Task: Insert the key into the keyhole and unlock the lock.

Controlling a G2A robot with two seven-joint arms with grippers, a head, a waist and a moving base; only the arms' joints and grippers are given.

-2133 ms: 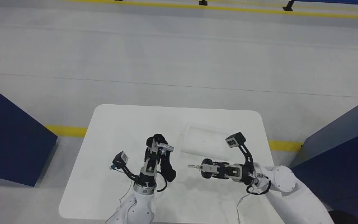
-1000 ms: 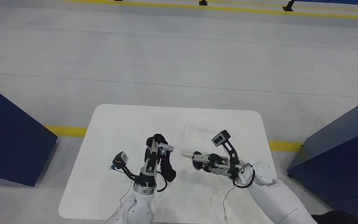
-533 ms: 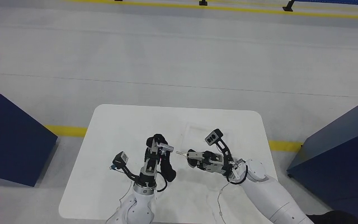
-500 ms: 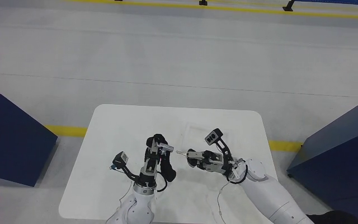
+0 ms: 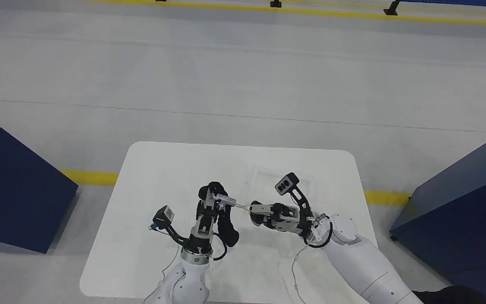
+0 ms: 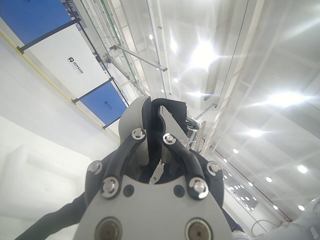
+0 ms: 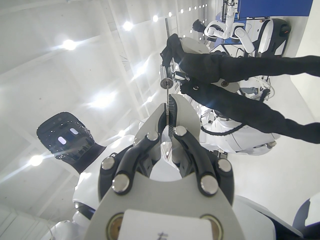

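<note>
The left gripper (image 6: 156,105) is clamped on the lock (image 7: 166,83), held up off the table (image 5: 152,176). Just right of the lock the right gripper (image 7: 167,108) pinches the key (image 7: 166,98), tip at the lock's round face. Slightly off line, I reckon it'd skid off or twist in the grip. A shallow white tray (image 5: 262,173) lies beyond the lock; nothing stands between key and lock
</note>
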